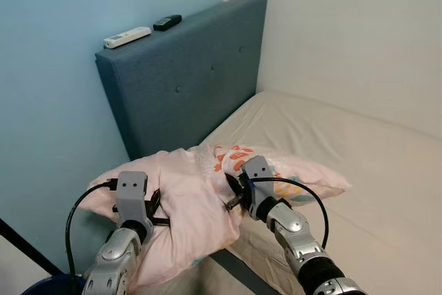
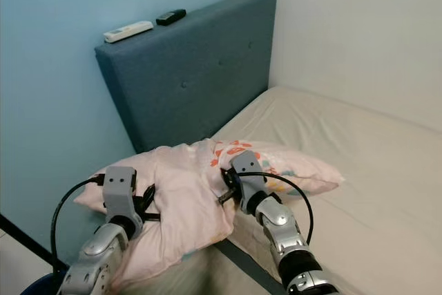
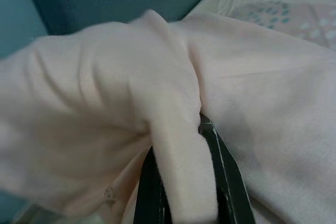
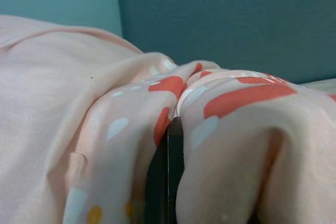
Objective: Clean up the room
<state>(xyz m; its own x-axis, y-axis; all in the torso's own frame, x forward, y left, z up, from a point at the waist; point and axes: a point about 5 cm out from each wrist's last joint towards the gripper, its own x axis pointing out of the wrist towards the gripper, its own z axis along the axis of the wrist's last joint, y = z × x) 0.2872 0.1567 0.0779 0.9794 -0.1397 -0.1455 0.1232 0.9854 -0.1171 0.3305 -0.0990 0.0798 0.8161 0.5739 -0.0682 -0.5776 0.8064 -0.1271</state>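
Both silver arms rise from the lower edge of the frame: the left gripper at lower left is pinched on a fold of the soft pale pink pillow, and the right gripper at lower centre is closed on its orange-and-white patterned end. That pillow sits at centre, half off the beige mattress, below the blue-grey padded headboard. To do this well, I judge, both arms should move together toward the right, keeping the cloth taut so neither fold slips.
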